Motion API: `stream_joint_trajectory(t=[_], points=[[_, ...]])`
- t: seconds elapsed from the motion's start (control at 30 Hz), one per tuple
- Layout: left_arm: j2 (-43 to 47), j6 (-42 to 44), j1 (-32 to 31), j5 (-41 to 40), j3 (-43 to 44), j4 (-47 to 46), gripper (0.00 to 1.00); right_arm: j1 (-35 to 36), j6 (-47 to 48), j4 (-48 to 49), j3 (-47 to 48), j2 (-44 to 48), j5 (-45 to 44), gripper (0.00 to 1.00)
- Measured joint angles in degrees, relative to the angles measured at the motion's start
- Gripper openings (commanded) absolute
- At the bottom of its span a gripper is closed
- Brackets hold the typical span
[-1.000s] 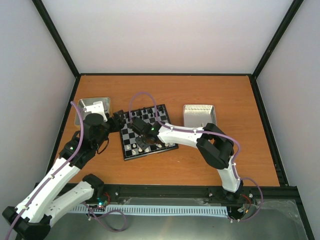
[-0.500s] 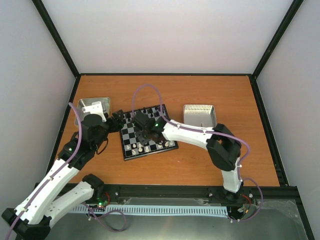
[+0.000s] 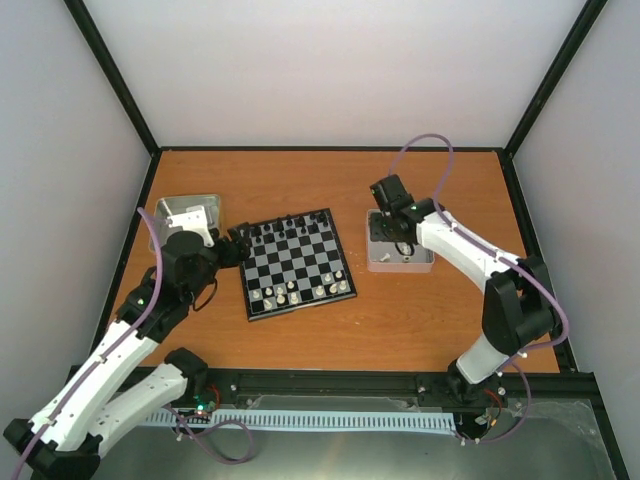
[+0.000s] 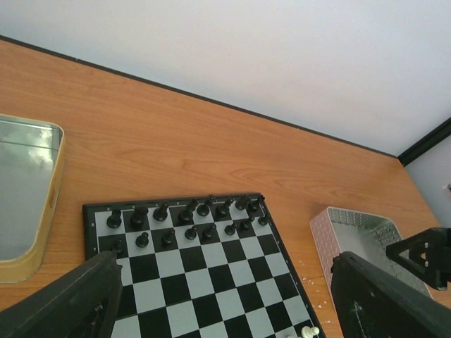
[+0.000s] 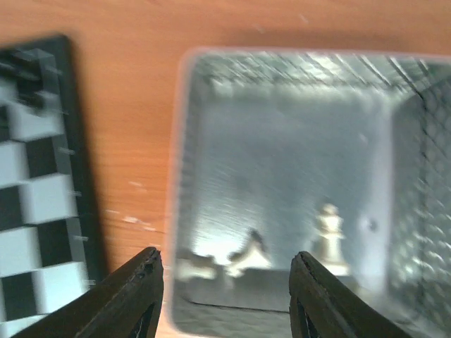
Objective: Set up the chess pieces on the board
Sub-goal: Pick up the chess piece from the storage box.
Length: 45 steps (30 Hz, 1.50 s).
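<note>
Left fingers (image 4: 380,303) stood spread wide with nothing between them, hanging above the far left corner of the board and touching none of it. Right fingers (image 5: 134,296) were parted too and held nothing. They hovered over the right tray, apart from the figures inside.

The wooden bench (image 3: 330,180) carried everything. The board (image 3: 296,263) lay flat near its middle, turned a little askew, between two metal trays. The left tray (image 4: 28,190) sat near the board's left edge. The right tray (image 3: 400,268) sat near the board's right edge, with a strip of bare wood between them.

Black figures (image 4: 187,218) filled the board's two far rows. Cream-white chess pieces (image 3: 290,292) stood scattered along its two near rows. More lay in the right tray: one upright piece (image 5: 328,236), and others tipped over by the near wall, too blurred to tell apart.
</note>
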<state>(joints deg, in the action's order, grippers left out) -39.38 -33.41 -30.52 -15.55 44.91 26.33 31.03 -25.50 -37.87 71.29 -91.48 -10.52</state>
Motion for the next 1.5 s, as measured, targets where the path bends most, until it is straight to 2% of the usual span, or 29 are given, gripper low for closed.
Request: stream_joint_trajectory(t=[0.17, 0.37, 0.8, 0.9, 1.03, 1.13, 1.5], points=[[-1.1, 0.1, 0.0, 1.3, -0.6, -0.7, 0.82, -5.9, 1.1, -3.8, -3.3, -3.2, -0.9, 0.5], [-1.9, 0.1, 0.0, 2.5, -1.6, -1.5, 0.82, -10.1, 0.7, -2.9, -4.1, -7.8, -0.2, 0.44], [-1.8, 0.1, 0.0, 3.1, -2.0, -1.9, 0.82, -11.0, -8.3, 1.7, -4.5, -15.1, 1.4, 0.46], [-1.7, 0.1, 0.0, 3.1, -2.0, -1.9, 0.82, -11.1, -8.9, 1.9, -4.3, -15.3, 0.9, 0.41], [-1.8, 0.1, 0.0, 3.1, -2.0, -1.9, 0.83, -11.1, -8.8, 2.4, -3.9, -15.7, 1.1, 0.24], [-1.8, 0.1, 0.0, 3.1, -2.0, -1.9, 0.82, -11.3, -8.7, 3.3, -3.5, -16.2, 1.4, 0.17], [-2.2, 0.1, 0.0, 3.8, -2.1, -2.5, 0.82, -11.9, -6.5, 7.1, -3.4, -16.4, 2.2, 0.14]])
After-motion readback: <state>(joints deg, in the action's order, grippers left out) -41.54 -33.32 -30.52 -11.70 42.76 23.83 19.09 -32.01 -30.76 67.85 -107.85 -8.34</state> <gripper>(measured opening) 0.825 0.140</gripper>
